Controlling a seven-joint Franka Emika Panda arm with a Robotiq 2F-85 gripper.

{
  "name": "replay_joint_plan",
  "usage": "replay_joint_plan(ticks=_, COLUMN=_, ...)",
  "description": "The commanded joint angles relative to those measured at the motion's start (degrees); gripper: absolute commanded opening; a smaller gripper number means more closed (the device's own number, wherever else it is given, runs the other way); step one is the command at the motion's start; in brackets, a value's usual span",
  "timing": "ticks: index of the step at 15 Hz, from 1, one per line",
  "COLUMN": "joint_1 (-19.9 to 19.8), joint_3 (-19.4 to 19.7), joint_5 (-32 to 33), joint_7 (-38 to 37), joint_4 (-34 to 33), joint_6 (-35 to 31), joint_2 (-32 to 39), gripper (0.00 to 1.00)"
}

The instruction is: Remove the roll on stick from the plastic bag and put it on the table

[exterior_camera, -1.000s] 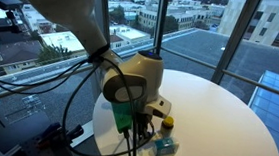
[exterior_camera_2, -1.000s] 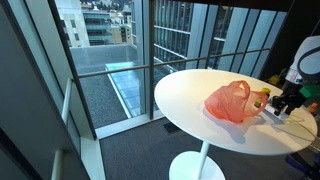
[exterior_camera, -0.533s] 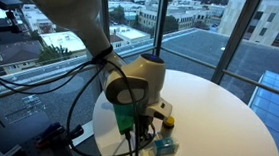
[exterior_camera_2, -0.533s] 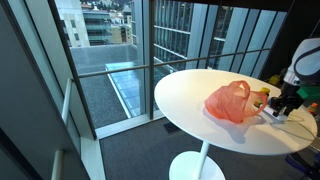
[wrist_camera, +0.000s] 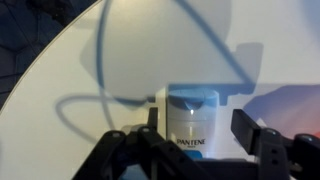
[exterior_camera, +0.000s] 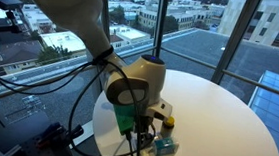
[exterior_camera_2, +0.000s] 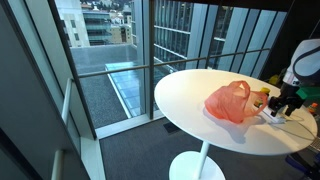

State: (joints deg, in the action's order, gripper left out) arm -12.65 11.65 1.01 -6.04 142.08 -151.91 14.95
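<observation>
— Wrist view first. Much free room around the end effector (wrist_camera: 197, 128)?

— Plenty on the side away from the bag (wrist_camera: 292, 100): bare white tabletop (wrist_camera: 70, 70) out to a curved edge at upper left, crossed only by a thin dark loop, cable or shadow. Tighter on the other side, with pink film just beside one finger (wrist_camera: 248, 130).

— And in both exterior views?

— Low over the tabletop and close to its edge. Broad bare surface beyond the bag (exterior_camera_2: 230, 102), toward the windows (exterior_camera_2: 150, 40). More crowded nearby: a yellow-capped bottle (exterior_camera: 168, 122) and a teal box (exterior_camera: 164, 147), both near the edge.

— How far open?

— Wide. One finger on each side of the stick (wrist_camera: 195, 120), with a thin gap showing on at least one side. No hold on anything.

— Whereabouts of the stick?

— Out of the bag, on the tabletop just beside it. White, labelled PANTENE, centred between the fingers. Upright or lying, hard to tell from this angle.
</observation>
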Motion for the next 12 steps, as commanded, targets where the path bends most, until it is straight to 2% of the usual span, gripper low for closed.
replay_joint_plan(ticks=1, joint_1=0.2, joint_3=-0.4, joint_5=-1.0, joint_7=3.2, joint_4=0.6, joint_6=2.3, joint_2=-3.2, gripper=1.00)
replay_joint_plan(ticks=6, joint_1=1.6, joint_3=-1.6, joint_5=-0.3, joint_7=5.5, joint_4=1.0, joint_6=9.1, joint_2=-9.1, gripper=1.00)
replay_joint_plan(ticks=12, joint_1=5.5, joint_3=-3.7, joint_5=2.4, joint_7=2.8, joint_4=1.5, joint_6=17.9, joint_2=-17.8, gripper=1.00)
